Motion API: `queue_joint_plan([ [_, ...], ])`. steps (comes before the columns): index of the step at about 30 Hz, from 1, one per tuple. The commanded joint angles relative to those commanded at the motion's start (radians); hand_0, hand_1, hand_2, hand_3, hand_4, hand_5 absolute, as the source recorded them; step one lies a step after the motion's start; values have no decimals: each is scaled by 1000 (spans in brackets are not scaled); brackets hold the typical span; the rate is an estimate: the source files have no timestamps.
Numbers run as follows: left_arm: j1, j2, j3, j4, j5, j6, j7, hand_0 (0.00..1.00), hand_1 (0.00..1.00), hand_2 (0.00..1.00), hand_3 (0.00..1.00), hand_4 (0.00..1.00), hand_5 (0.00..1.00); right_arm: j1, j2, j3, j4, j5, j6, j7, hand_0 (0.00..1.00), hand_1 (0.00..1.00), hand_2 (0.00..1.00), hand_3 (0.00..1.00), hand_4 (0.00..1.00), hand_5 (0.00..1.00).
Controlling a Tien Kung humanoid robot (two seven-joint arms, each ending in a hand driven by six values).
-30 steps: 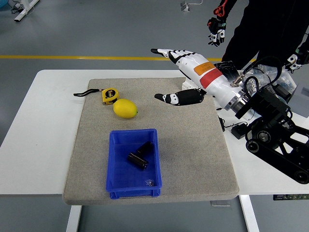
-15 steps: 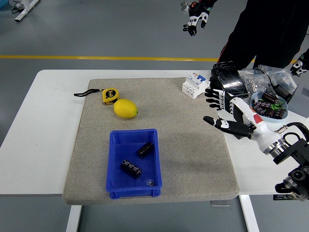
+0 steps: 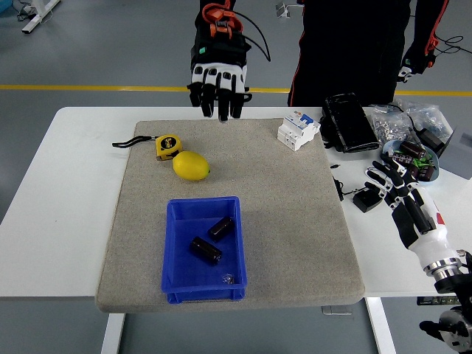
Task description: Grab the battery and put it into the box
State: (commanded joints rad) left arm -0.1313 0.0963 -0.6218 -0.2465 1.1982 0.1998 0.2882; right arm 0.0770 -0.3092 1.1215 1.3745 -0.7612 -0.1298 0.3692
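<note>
A blue box [image 3: 180, 254] sits on the grey mat [image 3: 295, 221] near its front edge. Two dark cylindrical batteries [image 3: 205, 249] lie inside the box, one beside the other [image 3: 221, 227]. My right hand [image 3: 389, 186] is at the right of the table, off the mat, fingers spread and empty, pointing toward a bowl of more batteries [image 3: 414, 159]. My left arm is out of view. A person stands at the far side; one gloved hand [image 3: 219, 74] hangs fingers-down over the mat's far edge, holding nothing.
A lemon [image 3: 191, 166] and a yellow tape measure [image 3: 167, 146] lie on the mat's left. A white breaker [image 3: 299, 129], a black case [image 3: 348, 122], plastic bags [image 3: 417, 118] and a small black block [image 3: 364, 199] are at the right.
My right hand has pulled back off the mat to the table's right side and lowered. A battery in the box has shifted. The person's gloved hand has moved left to the mat's far edge.
</note>
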Motion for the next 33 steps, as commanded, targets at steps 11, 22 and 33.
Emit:
queue_joint_plan([
  [11,17,14,50,-7,-32,-21,-18,584,615,642,583,631,590,-49,69,94,-12,-40,26,-23,809,819,841,868,998,735],
  [22,64,13,157,-6,-187,-17,-37,593,635,642,583,632,589,-56,98,122,-12,-71,47,-82,801,808,817,852,998,739],
  [33,93,-4,254,-10,-229,18,-83,680,714,638,586,640,600,-64,85,120,-8,-48,55,-91,775,766,792,822,998,744],
])
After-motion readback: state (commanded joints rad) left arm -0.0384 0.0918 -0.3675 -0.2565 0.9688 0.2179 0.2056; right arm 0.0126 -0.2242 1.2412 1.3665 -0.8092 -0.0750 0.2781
